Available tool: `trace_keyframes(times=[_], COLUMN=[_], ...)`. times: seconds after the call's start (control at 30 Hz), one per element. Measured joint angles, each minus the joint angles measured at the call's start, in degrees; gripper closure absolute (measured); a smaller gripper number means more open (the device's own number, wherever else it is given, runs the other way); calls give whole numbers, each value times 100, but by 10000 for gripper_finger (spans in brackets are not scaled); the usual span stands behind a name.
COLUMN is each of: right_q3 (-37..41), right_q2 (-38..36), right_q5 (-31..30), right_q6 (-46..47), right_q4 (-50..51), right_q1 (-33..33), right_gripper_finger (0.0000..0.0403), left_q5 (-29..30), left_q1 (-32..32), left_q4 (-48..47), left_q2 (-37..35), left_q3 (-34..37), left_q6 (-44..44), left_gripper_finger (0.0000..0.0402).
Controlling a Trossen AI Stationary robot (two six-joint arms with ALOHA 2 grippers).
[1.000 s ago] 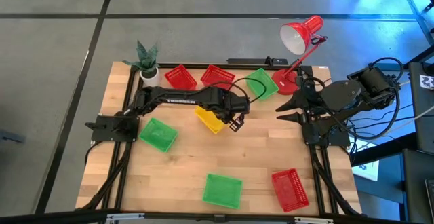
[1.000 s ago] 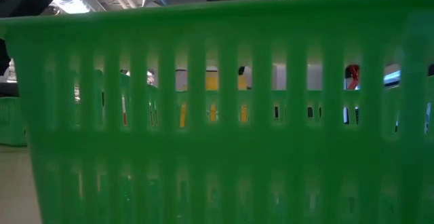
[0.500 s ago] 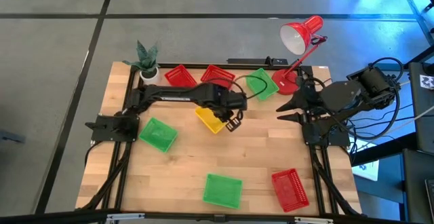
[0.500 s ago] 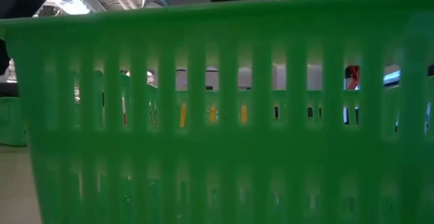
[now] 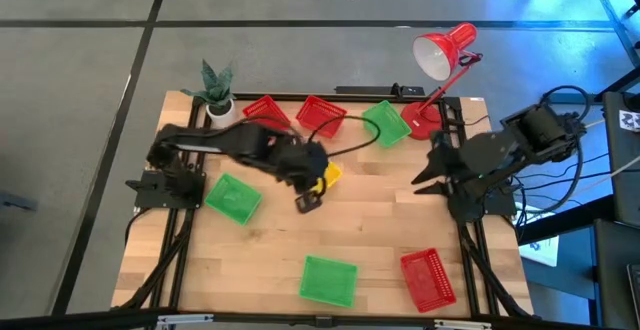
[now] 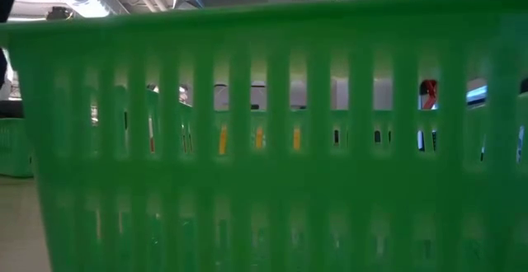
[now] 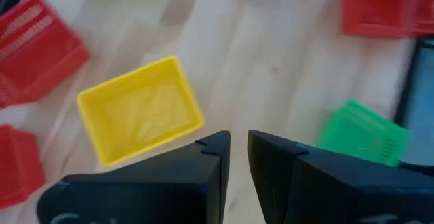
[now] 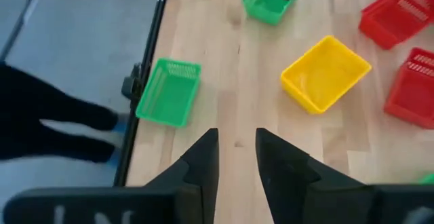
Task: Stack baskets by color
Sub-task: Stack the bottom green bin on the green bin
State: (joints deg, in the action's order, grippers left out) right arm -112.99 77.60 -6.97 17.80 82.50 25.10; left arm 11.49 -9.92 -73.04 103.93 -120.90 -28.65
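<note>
A yellow basket [image 5: 328, 177] [image 7: 139, 119] stands on its bottom at mid-table. Two red baskets [image 5: 265, 112] [image 5: 322, 115] and a green one [image 5: 385, 122] lie along the far edge. There is another green basket [image 5: 232, 198] at the left. A third green basket [image 5: 328, 280] is at the near edge, with a red basket [image 5: 428, 277] beside it. My left gripper [image 5: 308, 203] [image 7: 239, 146] hangs above the table just near-left of the yellow basket, its fingers a narrow gap apart and empty. My right gripper [image 5: 422, 177] [image 8: 237, 142] hovers open at the right edge.
A potted plant [image 5: 216, 90] stands at the far left corner and a red desk lamp [image 5: 440, 55] at the far right. In the low view the near green basket [image 6: 264, 140] fills the picture. Bare wood [image 5: 370, 220] lies between the yellow basket and the near baskets.
My left gripper has risen and drawn back from over the yellow basket toward the table's left and near edges, rolling as it went. My right gripper has tipped a little further down at the right edge. The baskets stay where they were.
</note>
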Motion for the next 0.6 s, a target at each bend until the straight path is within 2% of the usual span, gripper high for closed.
trace_keyframes(times=[0.23, 0.6], right_q3=[0, 0], right_q2=[653, 1616], right_q5=[227, 320], right_q6=[-157, 479], right_q4=[9, -654], right_q1=[373, 809], right_gripper_finger=[316, 316], left_q5=[235, 464], left_q1=[-888, -2238], left_q4=[-47, -290], left_q2=[-405, -582], left_q3=[2, 4], left_q6=[94, -124], left_gripper_finger=[358, 358])
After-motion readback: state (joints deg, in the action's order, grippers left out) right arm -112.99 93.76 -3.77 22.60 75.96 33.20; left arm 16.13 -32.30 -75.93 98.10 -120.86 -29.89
